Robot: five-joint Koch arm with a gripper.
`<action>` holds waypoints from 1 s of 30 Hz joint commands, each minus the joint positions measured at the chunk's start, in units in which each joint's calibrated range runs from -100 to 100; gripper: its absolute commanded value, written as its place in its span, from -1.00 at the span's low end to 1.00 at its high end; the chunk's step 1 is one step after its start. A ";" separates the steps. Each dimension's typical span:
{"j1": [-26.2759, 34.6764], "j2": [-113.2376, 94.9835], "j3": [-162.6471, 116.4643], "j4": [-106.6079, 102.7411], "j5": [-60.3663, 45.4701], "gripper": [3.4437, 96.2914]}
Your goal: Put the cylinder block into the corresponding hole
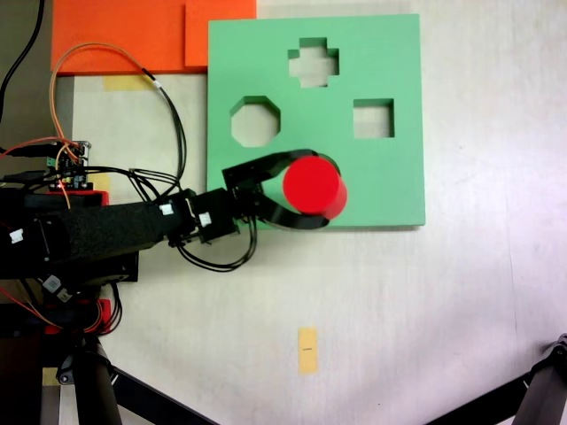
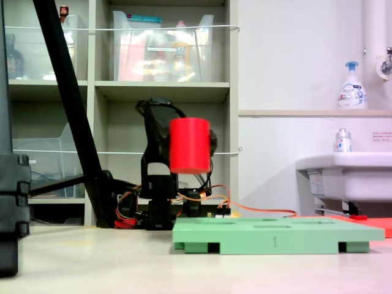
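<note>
The red cylinder block (image 1: 314, 186) is held in my gripper (image 1: 330, 191), whose black fingers curve around its sides and are shut on it. In the first exterior view it hangs over the near-middle part of the green foam board (image 1: 399, 186). The second exterior view shows the cylinder block (image 2: 189, 145) upright and well above the board (image 2: 275, 236), near the board's left end. The corresponding hole does not show; the block covers that part of the board from above. The cross (image 1: 314, 62), octagonal (image 1: 255, 121) and square (image 1: 373, 119) cutouts are visible.
Orange foam sheets (image 1: 133, 35) lie at the board's far-left corner. Loose cables and a circuit board (image 1: 75, 159) sit beside the arm base. A yellow tape mark (image 1: 307, 350) is on the table. A black slanted pole (image 2: 73, 104), shelves and a sink (image 2: 346, 174) stand behind.
</note>
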 commanded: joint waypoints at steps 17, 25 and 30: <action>3.91 23.17 -1.33 9.91 0.98 -0.23; 4.35 32.67 -1.33 14.53 1.03 -0.22; 4.30 35.60 0.77 14.53 0.98 -0.22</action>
